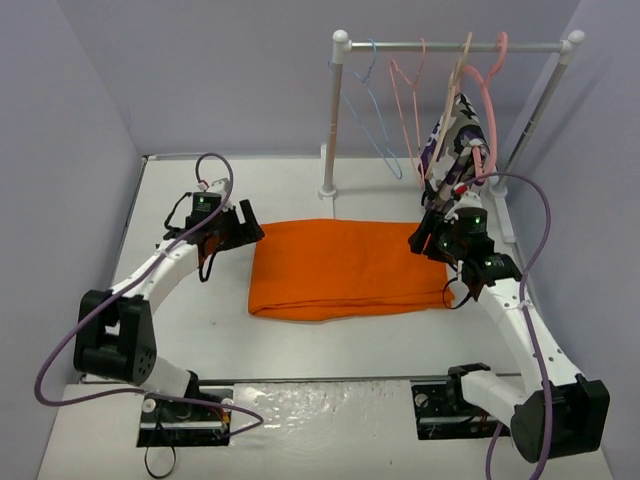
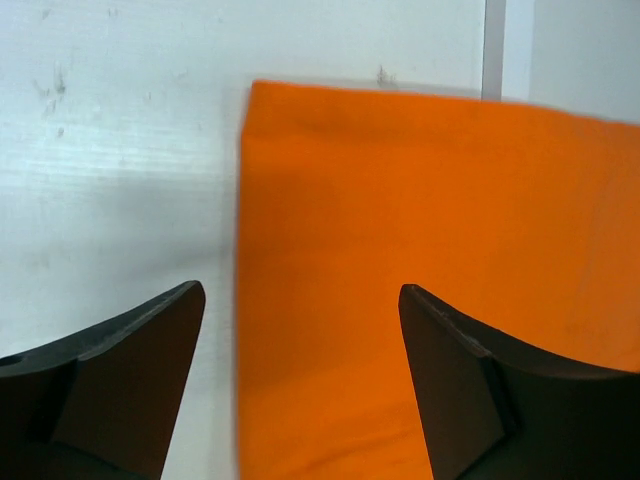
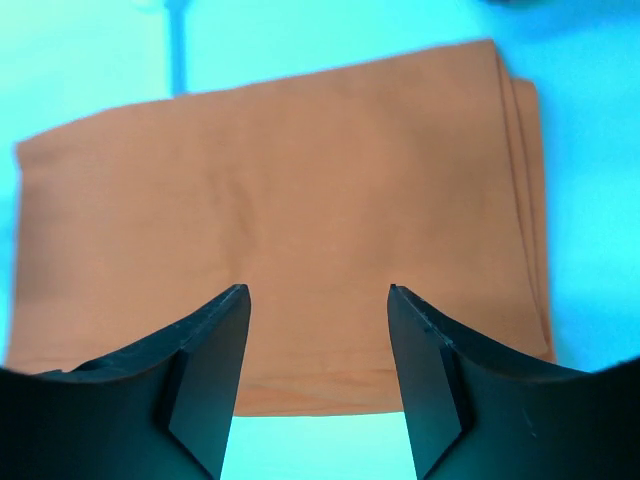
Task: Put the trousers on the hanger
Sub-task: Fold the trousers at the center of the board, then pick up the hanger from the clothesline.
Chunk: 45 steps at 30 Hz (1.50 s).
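Observation:
The orange trousers (image 1: 345,268) lie folded flat in the middle of the table. My left gripper (image 1: 248,228) hovers at their left edge, open; in the left wrist view the gripper (image 2: 302,292) has the cloth's edge (image 2: 420,200) below the gap and nothing between the fingers. At the right end of the trousers my right gripper (image 1: 424,240) is open too. The right wrist view has that gripper (image 3: 318,290) above the folded cloth (image 3: 300,180), holding nothing. The light-blue hanger (image 1: 375,110) hangs at the left end of the rail, apart from both grippers.
A white clothes rack (image 1: 455,45) stands at the back, its left post base (image 1: 328,188) just behind the trousers. Pink hangers (image 1: 405,105), a beige hanger (image 1: 450,95) and a purple-white-black patterned garment (image 1: 458,140) hang on it, close above my right arm.

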{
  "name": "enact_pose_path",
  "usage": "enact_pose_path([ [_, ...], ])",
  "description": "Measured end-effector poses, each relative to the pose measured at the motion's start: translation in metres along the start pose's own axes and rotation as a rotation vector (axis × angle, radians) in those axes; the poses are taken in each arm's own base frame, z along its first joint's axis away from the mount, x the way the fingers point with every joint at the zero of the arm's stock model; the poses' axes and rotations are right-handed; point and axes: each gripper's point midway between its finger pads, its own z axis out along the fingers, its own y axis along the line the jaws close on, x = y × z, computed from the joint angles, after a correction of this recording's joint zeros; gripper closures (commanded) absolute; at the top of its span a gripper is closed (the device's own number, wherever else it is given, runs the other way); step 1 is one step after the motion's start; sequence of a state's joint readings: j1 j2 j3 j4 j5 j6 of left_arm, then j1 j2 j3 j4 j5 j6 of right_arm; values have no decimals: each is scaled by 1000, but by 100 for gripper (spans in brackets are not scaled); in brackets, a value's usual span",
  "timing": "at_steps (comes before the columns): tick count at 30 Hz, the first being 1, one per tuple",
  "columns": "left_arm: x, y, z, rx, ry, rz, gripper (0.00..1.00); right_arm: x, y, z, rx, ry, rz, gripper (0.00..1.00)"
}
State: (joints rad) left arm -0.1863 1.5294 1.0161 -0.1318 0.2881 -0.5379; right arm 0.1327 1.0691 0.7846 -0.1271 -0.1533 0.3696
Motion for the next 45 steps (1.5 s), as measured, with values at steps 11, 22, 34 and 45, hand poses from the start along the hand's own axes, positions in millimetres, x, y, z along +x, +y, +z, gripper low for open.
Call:
enact_pose_path([
  [11, 126, -20, -26, -51, 149, 161, 64, -121, 71, -84, -157, -255, -177, 38],
  [22, 159, -4, -13, -126, 159, 46, 48, -162, 98, -87, -221, -283, -283, 37],
  [34, 55, -38, -73, -196, -43, 111, 14, -202, 149, -47, -289, -288, -400, 37],
  [45, 34, -33, -90, -260, -47, 135, 9, -201, 152, 49, -215, -243, -422, 46],
])
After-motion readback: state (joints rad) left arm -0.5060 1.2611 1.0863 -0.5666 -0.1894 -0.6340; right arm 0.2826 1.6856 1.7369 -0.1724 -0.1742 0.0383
